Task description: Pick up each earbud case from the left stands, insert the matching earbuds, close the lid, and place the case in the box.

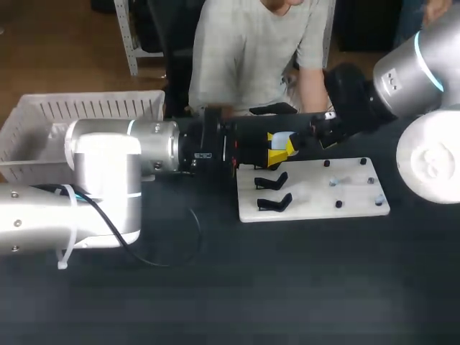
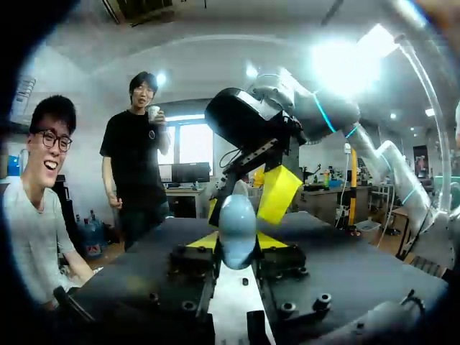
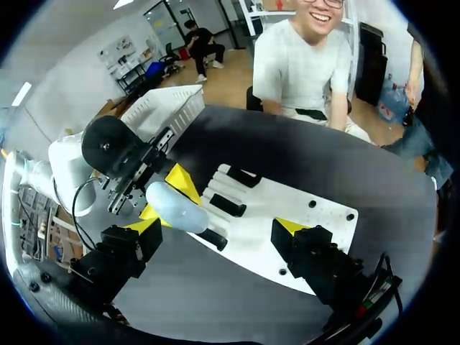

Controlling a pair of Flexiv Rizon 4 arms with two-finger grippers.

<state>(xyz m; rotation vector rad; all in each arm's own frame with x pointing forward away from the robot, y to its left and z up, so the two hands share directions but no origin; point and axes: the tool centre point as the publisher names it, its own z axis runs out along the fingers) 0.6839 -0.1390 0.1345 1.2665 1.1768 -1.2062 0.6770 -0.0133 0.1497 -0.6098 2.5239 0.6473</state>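
A pale blue earbud case (image 2: 237,219) stands upright between the yellow-tipped fingers of my left gripper (image 2: 237,243), which is shut on it. In the head view this gripper (image 1: 282,145) hangs over the far left corner of the white board (image 1: 316,192). My right gripper (image 3: 219,230) faces it with its fingers spread wide open; the case (image 3: 176,208) sits between them, near one finger and untouched. Black stands (image 1: 273,192) stand on the board's left side, below the case. I see small pale earbuds on the board's right half.
A white slatted basket (image 1: 86,115) stands at the table's far left. Small dark pegs (image 1: 338,204) dot the board's right half. A black cable (image 1: 169,251) loops on the dark table beside my left arm. A person sits at the far edge.
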